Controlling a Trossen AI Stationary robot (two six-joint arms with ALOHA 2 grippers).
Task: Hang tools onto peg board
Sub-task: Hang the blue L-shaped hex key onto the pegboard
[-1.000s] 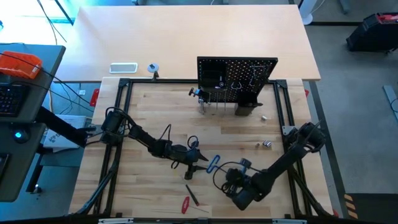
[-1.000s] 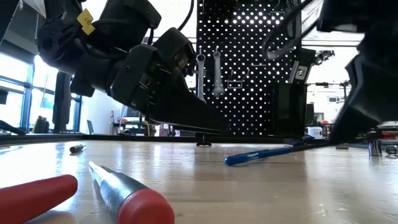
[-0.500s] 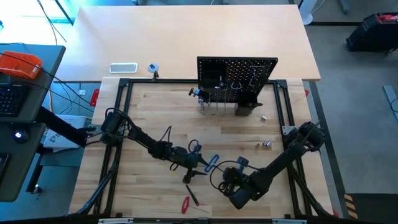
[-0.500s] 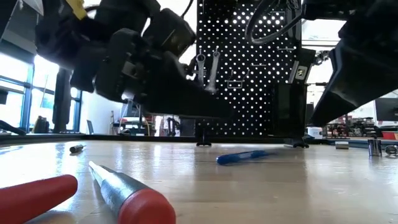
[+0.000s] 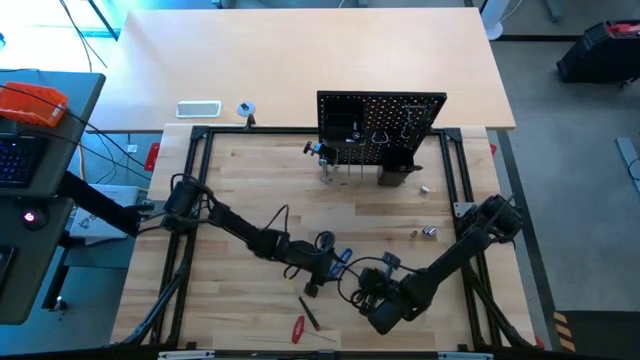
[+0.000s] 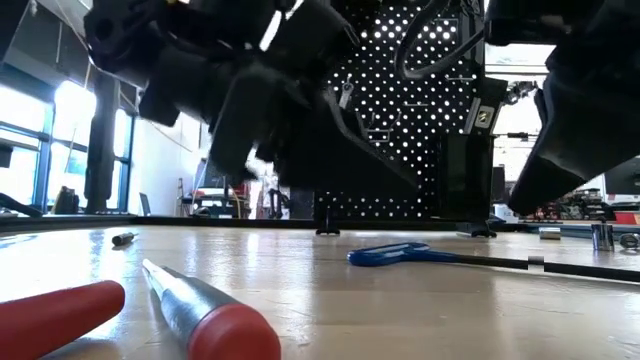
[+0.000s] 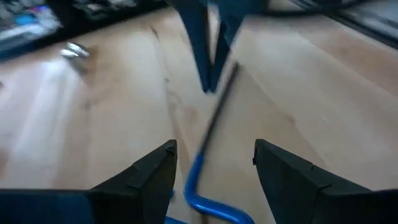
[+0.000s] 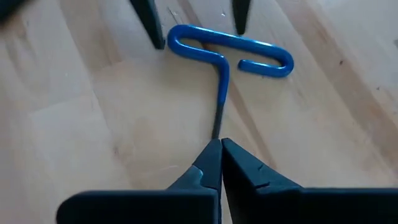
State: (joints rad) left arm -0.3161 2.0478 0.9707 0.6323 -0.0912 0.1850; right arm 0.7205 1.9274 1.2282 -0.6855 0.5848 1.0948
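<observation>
Two wrenches (image 6: 345, 95) hung on the peg board (image 5: 381, 128); left gripper (image 7: 211, 165) straddled, parted, the blue-handled hex key (image 8: 227, 53); right gripper (image 8: 221, 163) hovered closed above its shaft; screwdrivers (image 6: 205, 315) remained.

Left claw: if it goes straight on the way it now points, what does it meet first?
Probably the blue-handled T-shaped hex key on the wooden table: its looped handle lies between the open left claw fingers, though depth is unclear.

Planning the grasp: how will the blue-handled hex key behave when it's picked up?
The blue-handled hex key looks stiff: a thin straight metal shaft and a bent loop handle. It is probably light, being so slim. Lying flat on the table, it should not roll, though the loop could pivot if only the shaft is pinched.
</observation>
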